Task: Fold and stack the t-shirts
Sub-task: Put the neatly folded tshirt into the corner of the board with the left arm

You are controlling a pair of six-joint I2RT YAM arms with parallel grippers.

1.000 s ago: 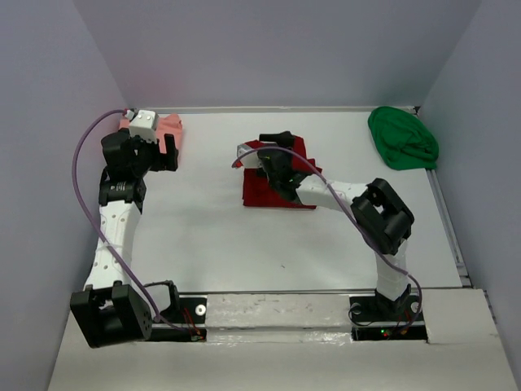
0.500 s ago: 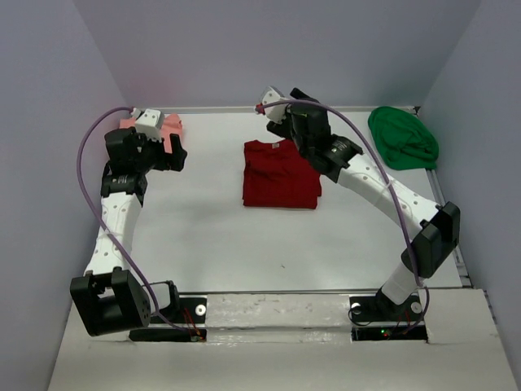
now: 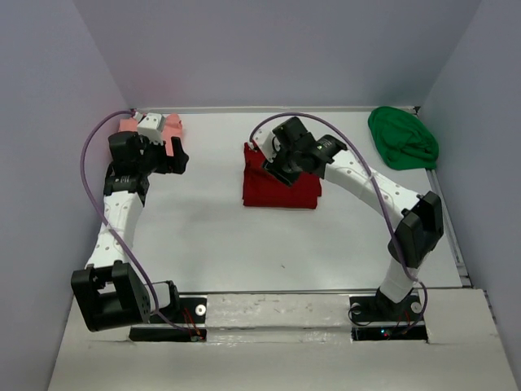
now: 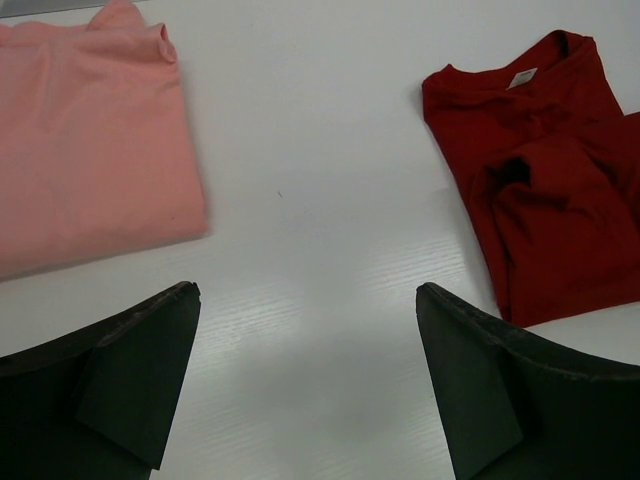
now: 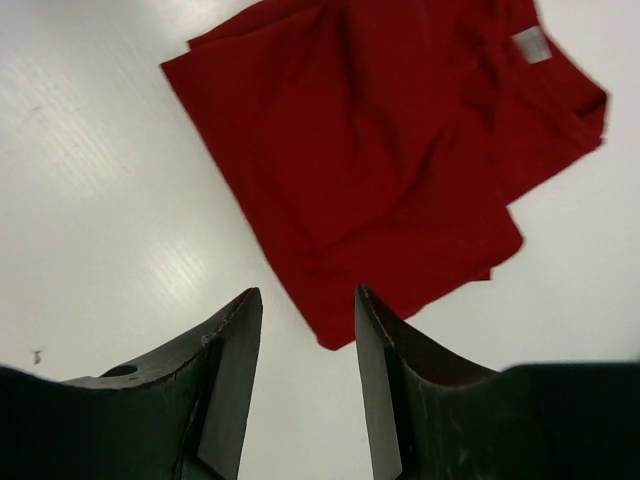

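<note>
The folded dark red shirt lies mid-table with bare table to its left and near sides. The salmon-pink shirt sits in the far left corner and the green shirt is bunched far right. The left gripper hangs wide open and empty over bare table between pink and red. The right gripper, about half open and holding nothing, hangs above the red shirt's corner, where its wrist view shows the neck label that the arm hides from above.
</note>
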